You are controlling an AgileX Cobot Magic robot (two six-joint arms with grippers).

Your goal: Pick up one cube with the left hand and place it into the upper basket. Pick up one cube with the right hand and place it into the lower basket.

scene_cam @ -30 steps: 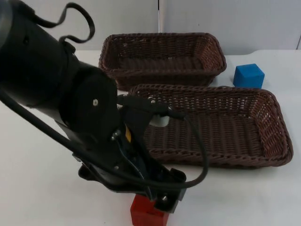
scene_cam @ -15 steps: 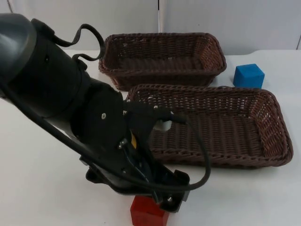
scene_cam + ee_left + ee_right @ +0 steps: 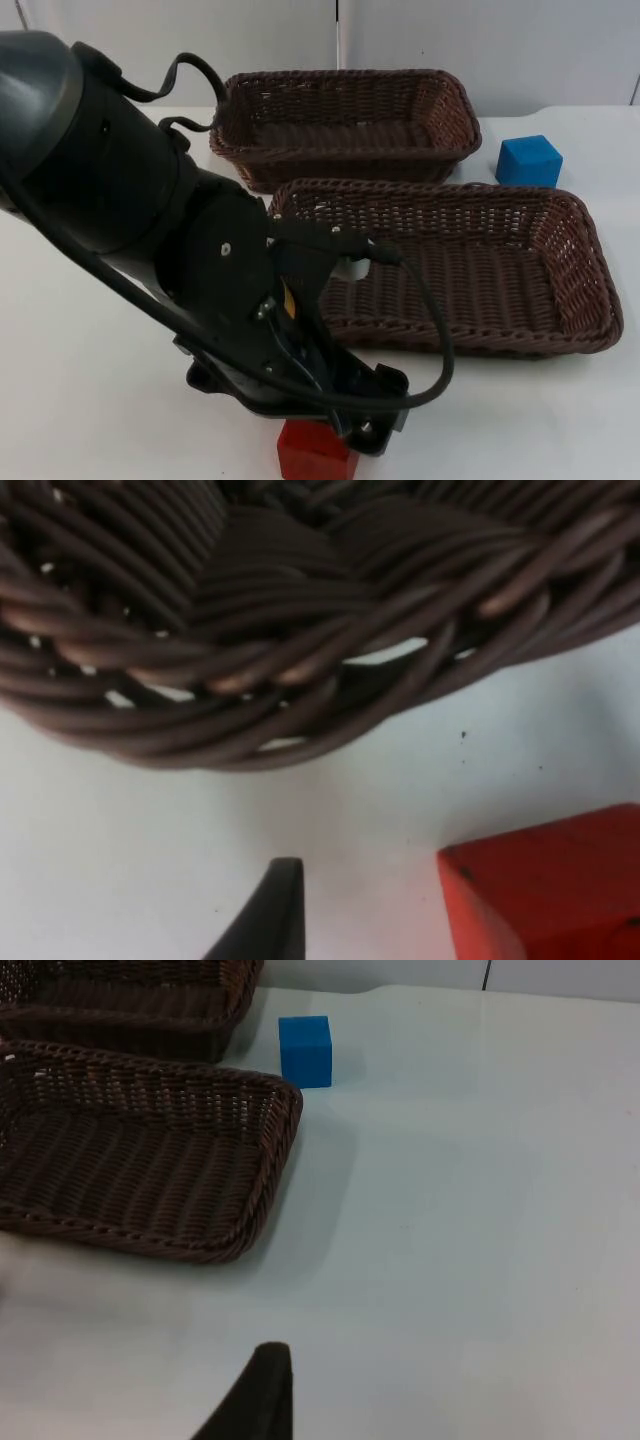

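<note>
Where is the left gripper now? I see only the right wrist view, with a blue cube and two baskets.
Observer: In the top view the left gripper is low at the table's near edge, right over a red cube.
Operator: Does it hold that cube?
Observer: I cannot tell. In the left wrist view the red cube rests on the table, close to the lower basket.
Operator: My right gripper waits beside that basket. Is any cube inside a basket?
Observer: No. The top view shows nothing in the lower basket or the upper basket.
</note>
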